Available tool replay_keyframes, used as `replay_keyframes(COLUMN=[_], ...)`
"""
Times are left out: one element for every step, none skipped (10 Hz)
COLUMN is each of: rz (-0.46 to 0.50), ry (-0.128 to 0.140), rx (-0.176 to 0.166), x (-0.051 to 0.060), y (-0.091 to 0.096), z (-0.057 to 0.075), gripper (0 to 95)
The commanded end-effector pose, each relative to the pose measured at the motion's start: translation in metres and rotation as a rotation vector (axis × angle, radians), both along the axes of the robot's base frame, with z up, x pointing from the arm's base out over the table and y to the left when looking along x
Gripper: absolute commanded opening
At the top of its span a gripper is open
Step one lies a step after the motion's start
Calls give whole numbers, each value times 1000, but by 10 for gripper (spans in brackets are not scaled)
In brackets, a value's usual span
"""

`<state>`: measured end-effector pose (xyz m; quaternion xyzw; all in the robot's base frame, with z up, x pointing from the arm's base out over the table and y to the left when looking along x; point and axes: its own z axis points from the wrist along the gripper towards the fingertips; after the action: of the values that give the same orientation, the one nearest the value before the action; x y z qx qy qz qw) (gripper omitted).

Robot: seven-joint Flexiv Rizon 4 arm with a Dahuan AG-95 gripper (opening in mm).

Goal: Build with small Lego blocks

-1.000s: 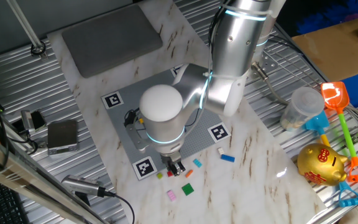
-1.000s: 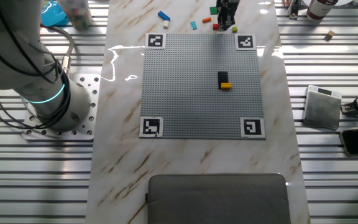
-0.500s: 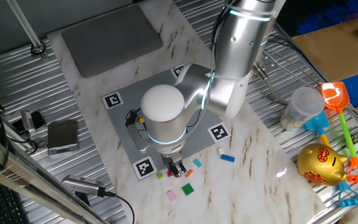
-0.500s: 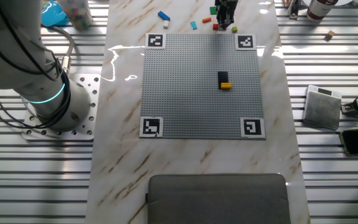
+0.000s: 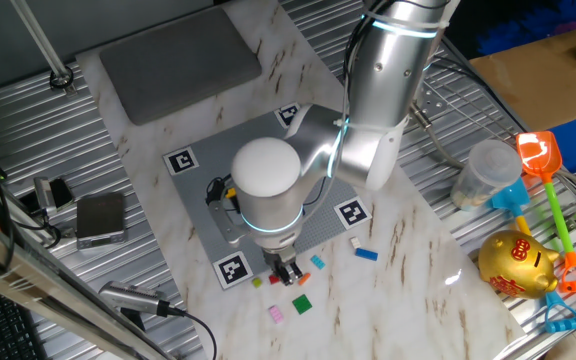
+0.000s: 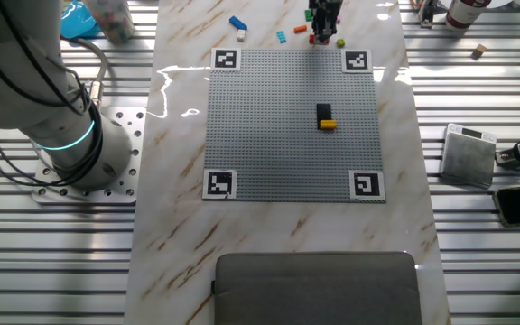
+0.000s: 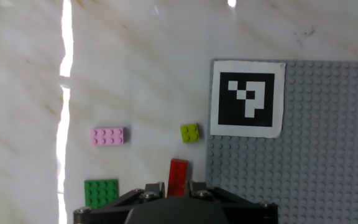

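Seen from the hand, a red small Lego block [image 7: 178, 177] lies just in front of the two fingertips of my gripper [image 7: 178, 186], and the jaws are nearly shut but not holding it. The gripper [image 5: 286, 268] hangs over the marble just off the near corner of the grey studded plate [image 5: 208, 190]. Loose blocks lie close by: pink [image 7: 109, 135], yellow-green [image 7: 189, 132] and green [image 7: 101, 191]. Further right lie a light blue block [image 5: 318, 262], a blue one [image 5: 367, 254] and a white one [image 5: 355, 242]. A black block with a yellow-orange one [image 6: 327, 117] sits on the plate [image 6: 278, 135].
A black-and-white marker [image 7: 247, 98] fills the plate's corner beside the gripper. A grey pad [image 5: 178, 60] lies at the table's far end. A gold piggy bank [image 5: 516, 265], a toy shovel [image 5: 540, 160] and a plastic cup [image 5: 486, 172] stand to the right, a small grey box [image 5: 100, 217] to the left.
The arm has shifted a little sideways along the plate's edge, and the gripper has stayed low over the loose blocks.
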<state>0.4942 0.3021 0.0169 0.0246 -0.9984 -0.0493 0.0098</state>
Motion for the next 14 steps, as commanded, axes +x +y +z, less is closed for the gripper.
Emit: replay_keyframes(rz=[2, 4, 6, 11, 14, 19, 23, 24, 27, 28, 30, 33, 34, 47], ry=[0, -1, -2, -6, -9, -12, -15, -16, -17, -18, -19, -20, -20, -18], rx=[-2, -2, -2, -3, -2, -2, -2, -2, -5, -7, -8, -10, -11, -22], x=[0, 0, 0, 0, 1, 1, 1, 1, 1, 1, 2, 2, 2, 2], y=[0, 0, 0, 1, 1, 0, 0, 0, 0, 0, 0, 1, 1, 1], z=[0, 0, -1, -3, -4, -5, -5, -6, -6, -6, -6, -7, -7, -7], gripper=[190, 190, 190, 190, 190, 190, 190, 190, 190, 0, 0, 0, 0, 0])
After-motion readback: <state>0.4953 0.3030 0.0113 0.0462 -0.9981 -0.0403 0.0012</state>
